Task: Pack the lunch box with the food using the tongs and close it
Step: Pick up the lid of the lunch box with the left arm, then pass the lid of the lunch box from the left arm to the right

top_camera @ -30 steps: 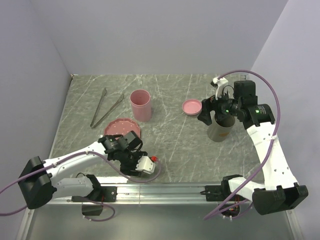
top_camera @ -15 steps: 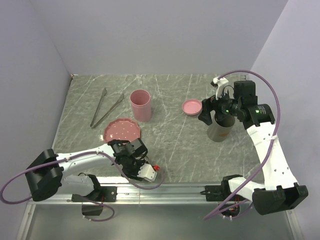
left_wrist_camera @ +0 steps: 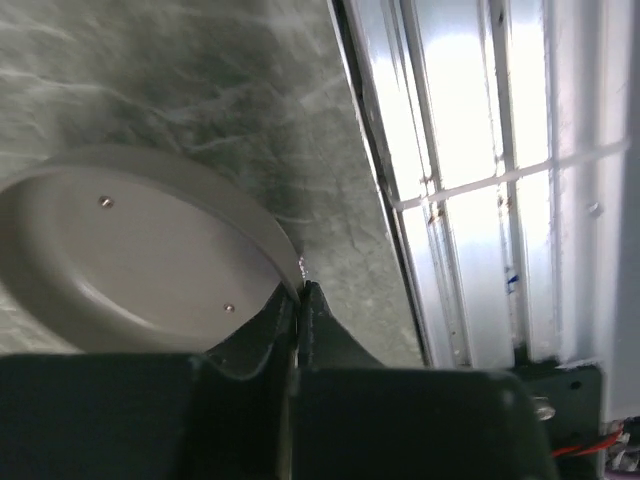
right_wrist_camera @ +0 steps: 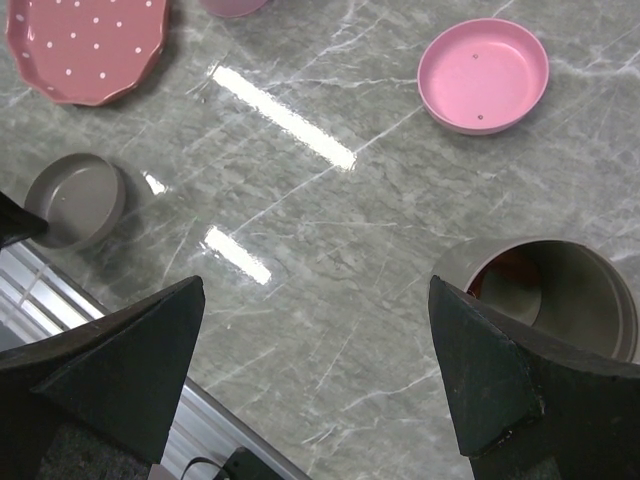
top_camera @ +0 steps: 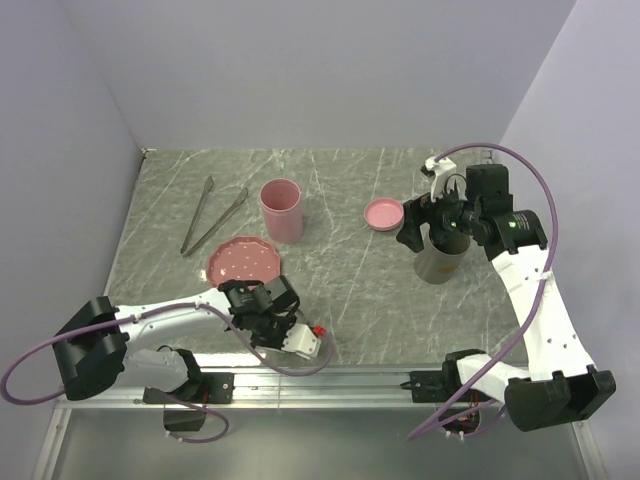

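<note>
The lunch box is a grey cylindrical pot (top_camera: 438, 262) on the right, open at the top; an orange-red piece of food (right_wrist_camera: 503, 283) shows inside it. Its grey lid (left_wrist_camera: 130, 262) (right_wrist_camera: 75, 200) lies by the table's near edge. My left gripper (top_camera: 297, 338) (left_wrist_camera: 300, 288) is shut, pinching that lid's rim. Above the pot hovers my right gripper (top_camera: 430, 225) (right_wrist_camera: 315, 290), wide open with nothing between its fingers. The silvery tongs (top_camera: 212, 215) lie untouched at the far left.
A pink dotted plate (top_camera: 245, 260) (right_wrist_camera: 85, 45) sits left of centre. A tall pink cup (top_camera: 281, 209) stands behind it, and a pink lid (top_camera: 383, 214) (right_wrist_camera: 482, 73) lies near the pot. The metal rail (left_wrist_camera: 470, 180) runs just past the grey lid.
My left gripper has closed onto the grey lid's rim and shifted a little right along the near edge. The right arm has not moved.
</note>
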Available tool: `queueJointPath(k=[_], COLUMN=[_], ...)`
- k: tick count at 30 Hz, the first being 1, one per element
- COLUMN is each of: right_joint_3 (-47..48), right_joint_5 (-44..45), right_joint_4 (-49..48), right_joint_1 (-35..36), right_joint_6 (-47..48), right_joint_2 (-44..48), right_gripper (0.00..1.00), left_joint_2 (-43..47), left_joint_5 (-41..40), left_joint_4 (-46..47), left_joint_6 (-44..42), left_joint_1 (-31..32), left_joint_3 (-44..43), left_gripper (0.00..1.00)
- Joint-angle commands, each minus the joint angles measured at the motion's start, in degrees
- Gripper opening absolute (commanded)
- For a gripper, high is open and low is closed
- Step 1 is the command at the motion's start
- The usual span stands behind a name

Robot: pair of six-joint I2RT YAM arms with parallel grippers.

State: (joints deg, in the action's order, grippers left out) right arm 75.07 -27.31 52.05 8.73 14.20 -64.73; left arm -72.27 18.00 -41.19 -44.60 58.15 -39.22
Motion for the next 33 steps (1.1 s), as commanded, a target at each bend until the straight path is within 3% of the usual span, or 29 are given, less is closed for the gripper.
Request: queueJointPath(k=[1, 7, 10, 13, 17, 21, 22, 26, 33], right_joint_3=[-0.27, 1.39, 2.36, 1.66, -1.85, -7.38, -9.92, -15.38, -15.48], right_joint_5=[-0.81, -6.86, -10.9, -14.95, -24.79, -31.13, -32.62, -30.98, -25.08], right_joint_4=[-2.3, -4.41, -5.64, -10.9, -21.0, -40.32, -44.1, -68.06, -83.32], right_joint_1=[-0.56, -3.45, -5.65, -8.46, -11.54, -11.37, -11.37, -10.67, -5.31], right_joint_6=[-1.36, -4.17, -7.07, -12.07, -21.03, -34.99, -42.42, -61.27, -83.32], right_joint_2=[1.36, 0.31, -0.57, -0.22, 3.02, 5.49, 5.58, 5.49, 1.9], right_gripper=[1.0, 1.0, 1.0, 1.0, 1.0, 0.99, 0.99, 0.98, 0.94], left_joint_2=[2.13, 4.42, 4.94, 8.01, 9.87, 9.52, 9.17, 7.94, 4.69], left_joint_5=[5.02, 22.41, 30.06, 35.78, 40.88, 38.61, 37.73, 31.85, 26.3], left_joint_4=[0.5, -0.21, 5.75, 19.18, 43.04, 61.19, 63.49, 71.76, 78.37], left_joint_6=[5.2, 15.49, 23.92, 34.55, 56.43, 73.49, 77.43, 85.01, 92.32], left_joint_1=[0.38, -6.63, -11.91, -16.65, -22.81, -26.24, -26.51, -26.6, -26.69], left_joint_3=[-5.84, -19.03, -23.44, -23.36, -21.69, -20.72, -20.98, -22.12, -24.76], left_gripper=[0.01, 0.0, 0.0, 0.0, 0.0, 0.0, 0.0, 0.0, 0.0])
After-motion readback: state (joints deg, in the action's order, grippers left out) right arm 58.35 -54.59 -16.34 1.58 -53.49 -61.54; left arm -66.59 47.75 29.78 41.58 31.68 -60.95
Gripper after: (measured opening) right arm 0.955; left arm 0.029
